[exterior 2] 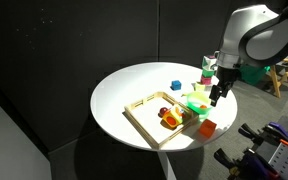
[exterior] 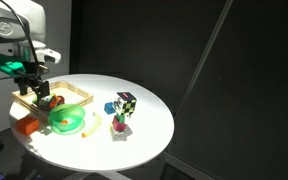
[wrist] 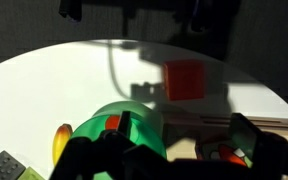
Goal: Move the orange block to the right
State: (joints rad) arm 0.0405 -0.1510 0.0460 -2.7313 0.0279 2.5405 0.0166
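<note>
The gripper (wrist: pixel 172 145) is seen in the wrist view with its fingers (wrist: pixel 259 150) spread wide and nothing held between them. In both exterior views it hangs above the table (exterior: pixel 149 125), clear of the surface, over the place where the bowl (exterior: pixel 69 122) meets the tray (exterior: pixel 62 98). Outward from the fingers, the bowl is found directly beneath and in front in the wrist view, and the orange block (wrist: pixel 184 80) is found beyond it, on bare table. The block is lined up closely with the gap between the fingers, and only a reach forward past the bowl and a descent are judged to be needed. In an exterior view the orange block (exterior: pixel 26 127) is placed close to the table edge on the robot's side, just beside the bowl and apart from the tray's corner. In an exterior view the same orange block (exterior 2: pixel 206 128) lies below the gripper (exterior 2: pixel 215 98) and nearer the edge. The block's top face is shown as nearly square, so no long axis can be told. Its sides are set roughly square to the wrist picture, so little wrist turn is judged necessary before closing.
</note>
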